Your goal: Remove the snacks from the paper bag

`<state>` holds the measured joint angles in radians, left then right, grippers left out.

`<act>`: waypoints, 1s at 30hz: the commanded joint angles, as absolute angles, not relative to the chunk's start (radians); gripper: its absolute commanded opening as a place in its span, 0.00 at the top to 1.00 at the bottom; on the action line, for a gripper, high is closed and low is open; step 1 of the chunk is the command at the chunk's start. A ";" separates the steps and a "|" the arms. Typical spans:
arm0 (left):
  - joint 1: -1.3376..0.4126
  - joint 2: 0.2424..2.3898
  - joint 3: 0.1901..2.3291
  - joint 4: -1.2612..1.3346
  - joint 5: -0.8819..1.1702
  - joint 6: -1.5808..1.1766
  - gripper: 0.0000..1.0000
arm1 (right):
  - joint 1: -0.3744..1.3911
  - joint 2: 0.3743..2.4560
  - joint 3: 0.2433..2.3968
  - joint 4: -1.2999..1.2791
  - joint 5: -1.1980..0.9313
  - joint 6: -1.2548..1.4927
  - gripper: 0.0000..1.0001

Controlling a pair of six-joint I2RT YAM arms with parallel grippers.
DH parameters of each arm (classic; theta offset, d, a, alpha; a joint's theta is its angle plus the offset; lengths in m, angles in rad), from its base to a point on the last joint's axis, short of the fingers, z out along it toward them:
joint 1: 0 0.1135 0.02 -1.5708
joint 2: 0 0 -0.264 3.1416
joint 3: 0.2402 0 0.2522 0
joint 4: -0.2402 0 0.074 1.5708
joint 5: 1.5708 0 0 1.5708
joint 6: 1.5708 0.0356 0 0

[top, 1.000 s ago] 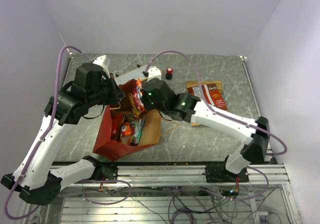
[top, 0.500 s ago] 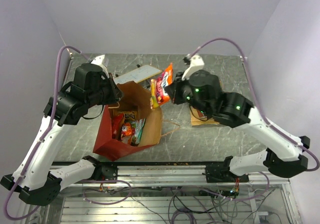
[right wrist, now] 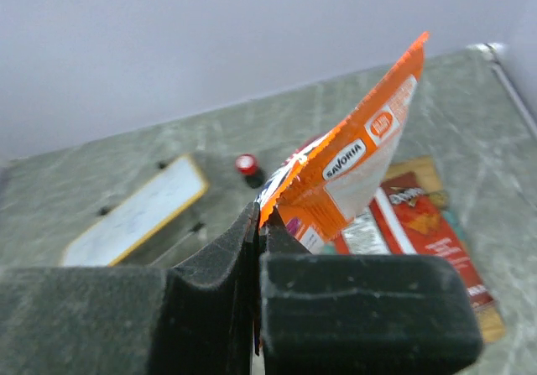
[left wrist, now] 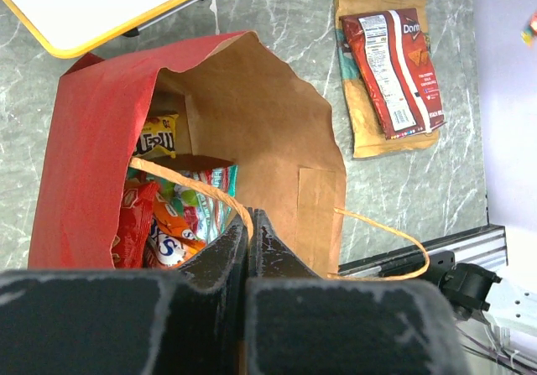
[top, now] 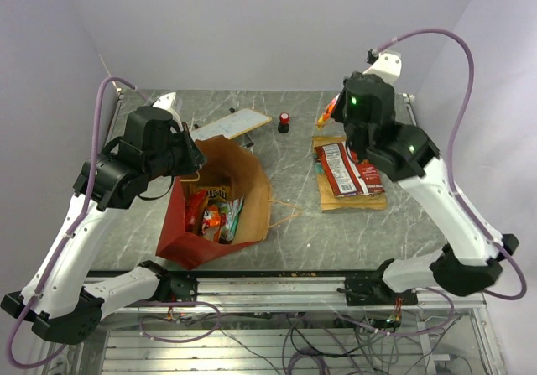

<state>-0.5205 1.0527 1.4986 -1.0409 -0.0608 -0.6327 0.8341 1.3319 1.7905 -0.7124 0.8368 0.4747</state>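
Swung from the bag (top: 252, 178) to the far right, the right gripper (right wrist: 258, 221) pinches an orange packet (right wrist: 357, 178) above the laid-out packets (top: 348, 169), so lower it beside them before release, while the left gripper (left wrist: 249, 222), clamped on a handle (left wrist: 197, 184), holds the bag open around the remaining snacks (left wrist: 164, 220).

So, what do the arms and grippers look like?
The left arm and right arm have white links and black joint housings. A lilac cable loops along each. A small green light glows on the right one. The left gripper and right gripper are black, matte and blocky.
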 commanded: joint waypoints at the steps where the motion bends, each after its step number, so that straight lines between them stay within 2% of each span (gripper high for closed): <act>1: -0.515 1.056 1.537 -1.040 -0.070 -0.638 0.93 | 0.676 1.406 1.750 -0.754 0.796 0.577 1.00; 6: -0.515 1.066 1.554 -1.046 -0.071 -0.642 0.93 | 0.542 1.410 1.570 -0.668 0.731 0.794 1.00; 11: -0.515 1.068 1.555 -1.063 -0.068 -0.650 0.93 | 0.404 1.448 1.475 -0.671 0.659 1.011 1.00; 18: -0.515 1.066 1.531 -1.057 -0.047 -0.666 0.93 | 0.300 1.551 1.417 -0.579 0.594 1.079 1.00; 22: -0.515 1.089 1.552 -1.064 -0.034 -0.651 0.93 | 0.273 1.596 1.401 -0.544 0.630 1.115 1.00; 26: -0.515 1.107 1.564 -1.057 -0.031 -0.636 0.93 | 0.270 1.607 1.329 -0.447 0.697 1.117 1.00; 30: -0.515 1.121 1.569 -1.047 -0.032 -0.621 0.93 | 0.272 1.578 1.221 -0.400 0.665 1.156 1.00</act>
<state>-0.5205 1.1152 1.5303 -1.0523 -0.0555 -0.6468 0.2764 1.6127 1.2949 -0.5018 0.6346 1.0985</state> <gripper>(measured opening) 0.075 0.006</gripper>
